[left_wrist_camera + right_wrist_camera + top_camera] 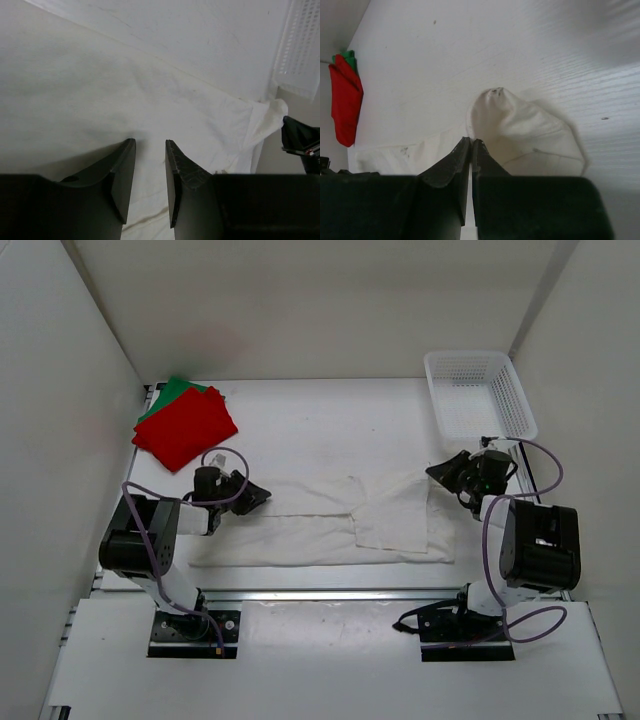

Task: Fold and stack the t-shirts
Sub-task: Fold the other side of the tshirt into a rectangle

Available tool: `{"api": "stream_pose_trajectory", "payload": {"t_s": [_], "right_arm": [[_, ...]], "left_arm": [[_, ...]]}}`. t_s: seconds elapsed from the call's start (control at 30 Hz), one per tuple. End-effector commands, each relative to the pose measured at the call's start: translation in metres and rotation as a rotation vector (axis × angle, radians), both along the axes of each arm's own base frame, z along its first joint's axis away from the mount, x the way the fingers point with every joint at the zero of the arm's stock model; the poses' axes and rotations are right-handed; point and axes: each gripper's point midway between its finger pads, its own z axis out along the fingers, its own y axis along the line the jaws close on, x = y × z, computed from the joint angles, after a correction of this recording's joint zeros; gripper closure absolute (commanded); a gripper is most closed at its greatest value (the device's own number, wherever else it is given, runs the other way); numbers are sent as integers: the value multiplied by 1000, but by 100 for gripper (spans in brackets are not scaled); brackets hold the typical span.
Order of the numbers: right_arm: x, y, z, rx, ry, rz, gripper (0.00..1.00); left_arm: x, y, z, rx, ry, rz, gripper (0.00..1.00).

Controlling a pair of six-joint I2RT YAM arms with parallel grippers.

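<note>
- The white t-shirt (320,525) lay spread across the near middle of the table (330,425), its right part already turned inward. The red t-shirt (187,427) sat folded on the green t-shirt (172,390) in the far left corner, well apart from it.
- The right gripper (471,140) stood at the shirt's right end, jaws clenched. A hump of cloth rose just beyond the tips, but whether a layer was pinched could not be told.
- The left gripper (150,142) hovered over the shirt's left end, jaws parted, grasping nothing.
- The step in hand appeared to be securing both ends for the next fold.
- Good practice called for lowering the left jaws onto the cloth edge and closing on every layer there, not the top one alone.
- The right-hand hold warranted a check before any lift; an empty pinch would leave that end behind.
- Both ends were best raised together, kept low and taut, so the earlier crease was not dragged open.
</note>
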Motion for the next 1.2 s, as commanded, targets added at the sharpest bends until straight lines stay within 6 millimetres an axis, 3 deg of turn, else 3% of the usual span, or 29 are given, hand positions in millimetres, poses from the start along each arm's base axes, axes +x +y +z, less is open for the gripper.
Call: {"api": "stream_pose_trajectory", "payload": {"t_s": [0.0,0.07,0.13,0.33,0.5,0.6,0.7,0.8,0.87,0.93,1.0,1.1,1.17], "right_arm": [[11,-23,16,-36,-61,-83,100],[15,-30,17,-41,-59,-105,100],[17,-29,5,-36,-18,-104,100],[18,-25,-2,-26,-10,-101,100],[17,-26,30,-70,-66,-119,71],[9,-22,49,-143,-91,-150,65],[-9,4,54,-223,-110,-114,68],[-39,45,25,-238,-61,-14,83],[-54,59,7,-237,-9,30,91],[-66,66,-10,-219,66,65,100],[-88,63,-33,-190,147,75,100],[-111,59,-49,-151,218,58,100],[-117,56,-47,-148,203,53,100]], "left_arm": [[-3,16,-3,-63,26,70,58],[-9,28,-9,-83,50,117,59],[-10,39,-11,-80,55,159,58],[-8,35,3,-77,13,140,58],[1,19,31,-23,-73,81,56],[0,10,56,38,-156,53,55],[-4,5,59,126,-185,40,54],[-11,0,53,126,-191,26,53],[-13,4,42,79,-144,31,53],[-16,10,30,36,-94,41,54],[-15,19,25,-33,-61,77,54],[-18,30,16,-66,-34,129,54],[-17,31,14,-68,-31,143,54]]}}
